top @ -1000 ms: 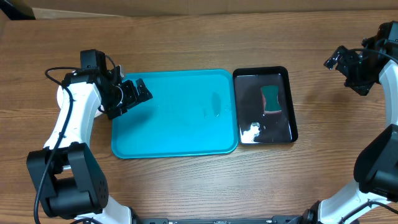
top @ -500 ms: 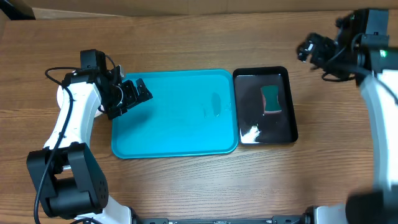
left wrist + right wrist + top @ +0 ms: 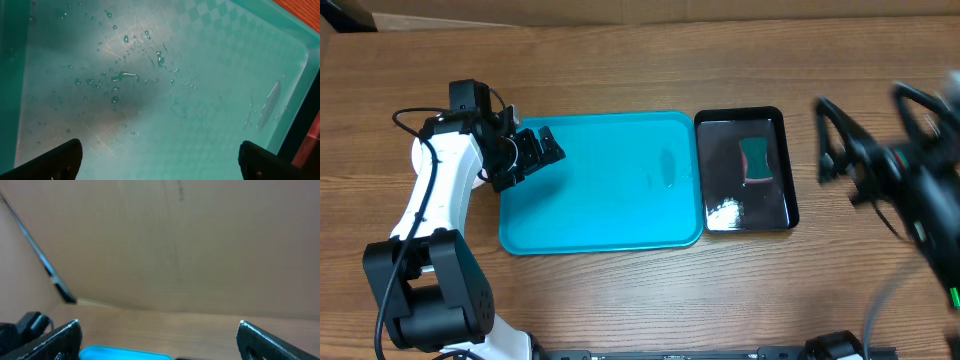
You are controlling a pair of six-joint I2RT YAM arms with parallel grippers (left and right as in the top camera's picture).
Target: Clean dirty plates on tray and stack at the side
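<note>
The turquoise tray (image 3: 620,200) lies in the middle of the table with nothing on it but water droplets (image 3: 125,77). A white plate shows partly, under my left arm. My left gripper (image 3: 545,150) hangs over the tray's left end, open, its two black fingertips (image 3: 62,157) far apart above the wet tray floor (image 3: 200,115). My right gripper (image 3: 835,150) is a motion-blurred shape to the right of the black tray. In the right wrist view it (image 3: 160,340) is open and empty, facing across the table toward the tray's edge (image 3: 125,355).
A glossy black tray (image 3: 780,215) sits against the turquoise tray's right side, holding a green sponge (image 3: 756,160) and showing a patch of white glare (image 3: 723,211). A cardboard wall (image 3: 175,240) stands behind the wooden table (image 3: 620,70).
My right arm has swung from the far right corner inward and then toward the front, and is blurred now beside the black tray. The left arm has not moved.
</note>
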